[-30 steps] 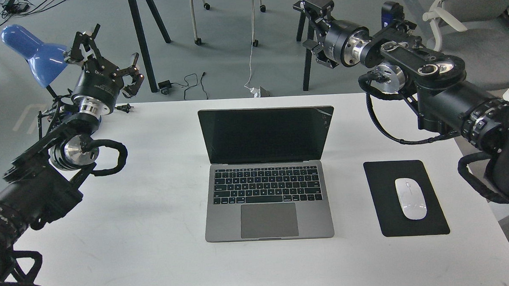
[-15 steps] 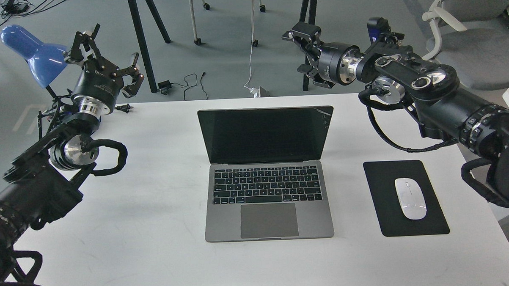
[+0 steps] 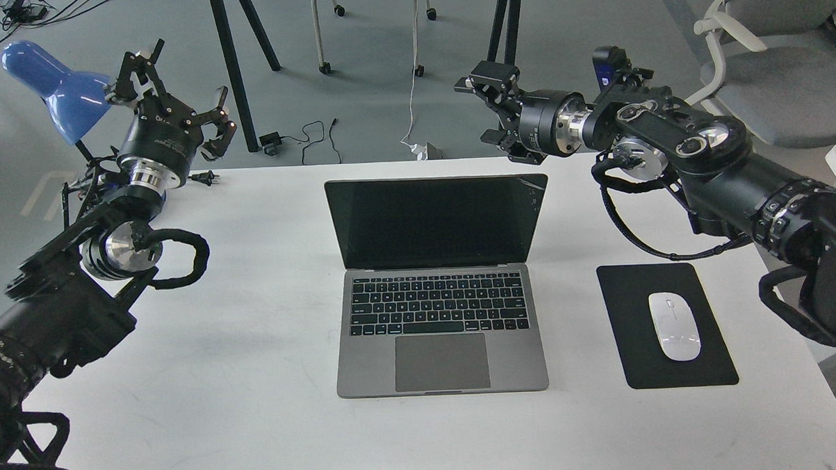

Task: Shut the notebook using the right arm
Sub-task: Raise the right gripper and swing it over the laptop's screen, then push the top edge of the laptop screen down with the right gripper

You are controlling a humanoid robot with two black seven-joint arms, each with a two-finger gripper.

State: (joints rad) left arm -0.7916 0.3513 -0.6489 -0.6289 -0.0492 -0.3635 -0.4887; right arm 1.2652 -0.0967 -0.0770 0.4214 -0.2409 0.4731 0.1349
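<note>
The space-grey notebook [image 3: 441, 331] lies open in the middle of the white table [image 3: 256, 380], its dark screen [image 3: 437, 220] upright and facing me. My right arm [image 3: 672, 139], with a silver wrist ring and a small blue part, reaches in from the right. Its gripper [image 3: 483, 111] is open and empty, hovering behind and above the screen's upper right corner, not touching it. My left gripper [image 3: 176, 87] is open and empty, raised at the table's far left edge, well away from the notebook.
A black mouse pad [image 3: 671, 323] with a white mouse [image 3: 674, 325] lies right of the notebook. A blue desk lamp [image 3: 55, 88] stands at the far left. A grey office chair [image 3: 780, 41] and black table legs [image 3: 235, 67] stand beyond the table.
My right arm has moved down and slightly left, bringing its gripper closer to the back of the screen's upper right corner. The left arm and notebook have not moved.
</note>
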